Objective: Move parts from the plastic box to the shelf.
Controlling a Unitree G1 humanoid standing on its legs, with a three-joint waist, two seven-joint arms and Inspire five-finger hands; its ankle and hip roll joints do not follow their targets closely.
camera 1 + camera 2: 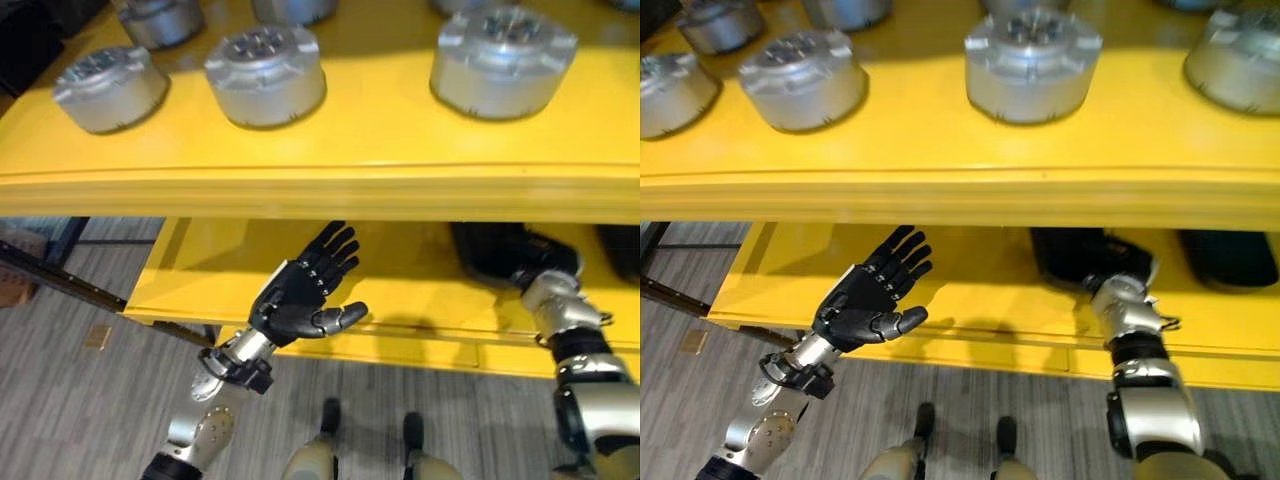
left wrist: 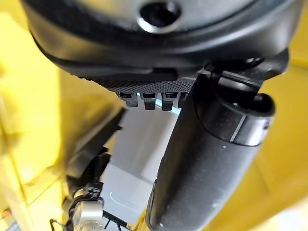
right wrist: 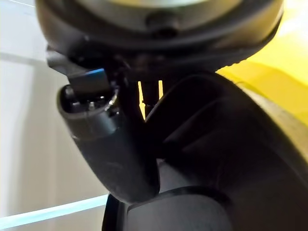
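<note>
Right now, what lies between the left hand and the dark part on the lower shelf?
Only bare yellow lower shelf lies between the left hand and the dark part, as the left eye view shows.

floor – grey, wood-grain planks | dark frame bar – slanting across floor

The right hand reaches under the upper shelf, its fingers hidden against a dark part.
</note>
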